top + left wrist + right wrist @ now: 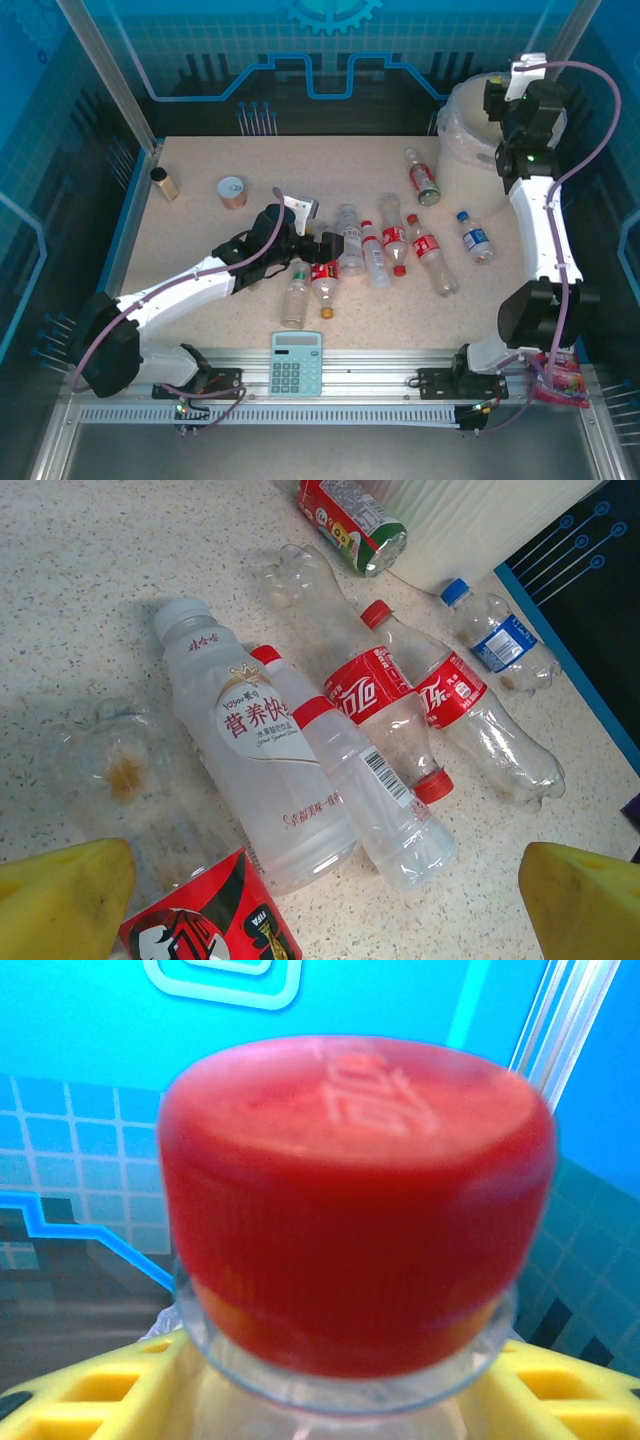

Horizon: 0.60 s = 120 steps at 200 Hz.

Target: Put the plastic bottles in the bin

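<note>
While the right jaws are gripping a red-capped bottle point(355, 1200), its cap is standing up close and blurred in the middle of the right wrist view. The yellow fingers point(70, 1405) are pressing in on either side just below the collar. The bottle's body is running off the bottom edge, so its label is not showing. From above, that arm is reaching to the upper right of the frame and its jaws are hanging over the bin point(462, 140); the held bottle is too small to make out there.

The left jaws are standing wide open with nothing between them, their yellow fingertips point(60, 900) sitting at the lower corners of the left wrist view. Beyond them the other plastic bottles are lying on the desk point(100, 560). A white-labelled bottle point(260, 760) is lying in the middle, touching a slimmer clear bottle point(370, 790). A red-labelled bottle point(210, 925) between the fingertips is being cut off by the bottom edge. A blue-labelled bottle point(500, 640) is lying apart at the upper right. The clear base end of the cut-off red-labelled bottle point(115, 765) is lying at the left in plain light.
</note>
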{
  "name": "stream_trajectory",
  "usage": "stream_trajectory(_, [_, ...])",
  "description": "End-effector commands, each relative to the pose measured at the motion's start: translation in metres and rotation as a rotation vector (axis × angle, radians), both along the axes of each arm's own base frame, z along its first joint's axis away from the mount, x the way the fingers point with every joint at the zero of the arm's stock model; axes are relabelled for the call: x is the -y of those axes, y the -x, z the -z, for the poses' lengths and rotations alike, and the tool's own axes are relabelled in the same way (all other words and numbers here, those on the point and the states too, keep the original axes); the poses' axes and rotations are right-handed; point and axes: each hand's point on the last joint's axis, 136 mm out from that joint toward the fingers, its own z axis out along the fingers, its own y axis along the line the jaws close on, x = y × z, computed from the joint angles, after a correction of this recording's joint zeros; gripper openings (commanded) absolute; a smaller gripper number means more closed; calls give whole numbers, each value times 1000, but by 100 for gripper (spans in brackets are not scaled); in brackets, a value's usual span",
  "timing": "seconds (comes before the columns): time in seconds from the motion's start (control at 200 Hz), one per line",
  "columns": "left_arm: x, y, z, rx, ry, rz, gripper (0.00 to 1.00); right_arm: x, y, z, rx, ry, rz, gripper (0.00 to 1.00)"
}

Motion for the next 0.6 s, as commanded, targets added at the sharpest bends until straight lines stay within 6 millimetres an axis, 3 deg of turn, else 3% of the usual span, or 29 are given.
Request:
stream_trajectory(0.0, [-2,-2,3,-18,-16,-22,99,19,-12,11,-14,10,46,49])
stream_trajectory(0.595, [-15,0,17,-60,-51,-64,99,57,-64,134,-463,-220,66,47])
